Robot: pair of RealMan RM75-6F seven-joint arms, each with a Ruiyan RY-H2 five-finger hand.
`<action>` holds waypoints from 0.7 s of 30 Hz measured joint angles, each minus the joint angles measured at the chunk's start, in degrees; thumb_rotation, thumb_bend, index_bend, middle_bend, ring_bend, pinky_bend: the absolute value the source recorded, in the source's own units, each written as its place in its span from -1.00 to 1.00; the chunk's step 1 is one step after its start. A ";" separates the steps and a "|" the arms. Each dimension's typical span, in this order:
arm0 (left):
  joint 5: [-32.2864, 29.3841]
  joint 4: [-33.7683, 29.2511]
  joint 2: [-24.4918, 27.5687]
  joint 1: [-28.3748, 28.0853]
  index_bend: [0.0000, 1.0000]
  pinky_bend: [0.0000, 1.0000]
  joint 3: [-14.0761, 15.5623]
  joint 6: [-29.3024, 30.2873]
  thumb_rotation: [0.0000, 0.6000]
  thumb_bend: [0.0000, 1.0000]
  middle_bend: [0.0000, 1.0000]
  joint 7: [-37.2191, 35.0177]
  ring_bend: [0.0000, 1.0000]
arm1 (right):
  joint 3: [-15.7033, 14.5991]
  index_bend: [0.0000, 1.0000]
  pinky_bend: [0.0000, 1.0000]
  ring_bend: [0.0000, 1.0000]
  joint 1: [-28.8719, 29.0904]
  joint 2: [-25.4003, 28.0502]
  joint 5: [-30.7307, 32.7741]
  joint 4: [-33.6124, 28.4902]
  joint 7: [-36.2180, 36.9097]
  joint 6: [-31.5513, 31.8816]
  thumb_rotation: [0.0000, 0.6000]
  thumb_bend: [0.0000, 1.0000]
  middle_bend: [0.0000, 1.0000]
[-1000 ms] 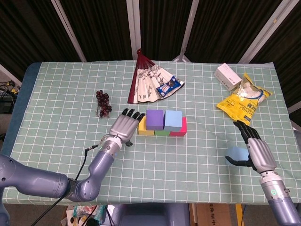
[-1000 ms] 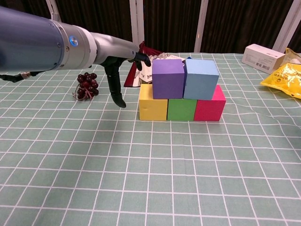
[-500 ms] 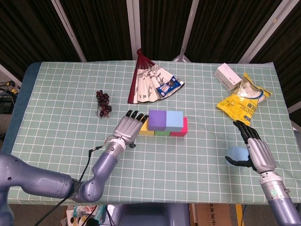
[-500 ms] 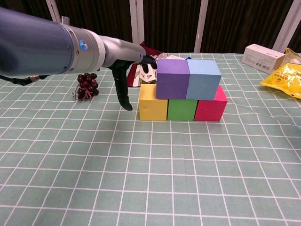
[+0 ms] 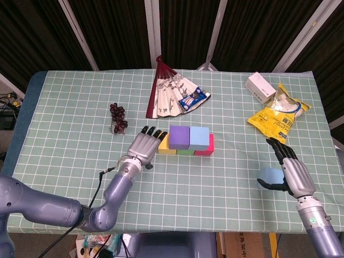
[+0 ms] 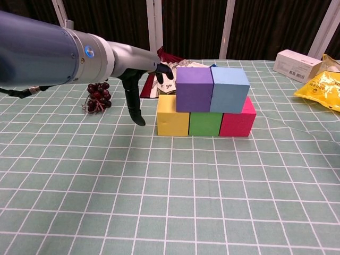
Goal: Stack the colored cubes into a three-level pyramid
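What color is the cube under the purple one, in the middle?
Green cube, clearest in the chest view.

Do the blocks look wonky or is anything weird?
The purple cube and blue cube sit shifted right, so the yellow cube pokes out uncovered on the left. Otherwise the stack looks tidy.

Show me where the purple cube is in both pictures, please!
Head view: the purple cube sits near the middle of the table, on the second level, just right of the left hand.
Chest view: the purple cube is upper middle, resting across the yellow cube and green cube.
Shared landmark: the light blue cube touching its right side in both views.
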 measured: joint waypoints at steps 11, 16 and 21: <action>4.72 -4.53 3.82 3.69 -1.00 -1.00 -0.54 3.81 1.00 -0.66 -0.87 -4.50 -1.00 | -0.06 -1.00 -1.00 -1.00 0.12 -0.04 0.53 0.34 -0.66 -0.17 1.00 -0.59 -1.00; 9.77 -7.67 5.53 7.02 -1.00 -1.00 -0.16 8.11 1.00 -0.67 -0.92 -7.78 -1.00 | 0.00 -1.00 -1.00 -1.00 0.19 0.33 1.33 0.40 -1.25 -0.38 1.00 -0.59 -1.00; 17.51 -11.80 7.29 12.15 -1.00 -1.00 2.38 15.01 1.00 -0.76 -0.94 -10.88 -1.00 | -0.42 -1.00 -1.00 -1.00 0.35 0.71 1.36 0.62 -3.96 -0.52 1.00 -0.59 -1.00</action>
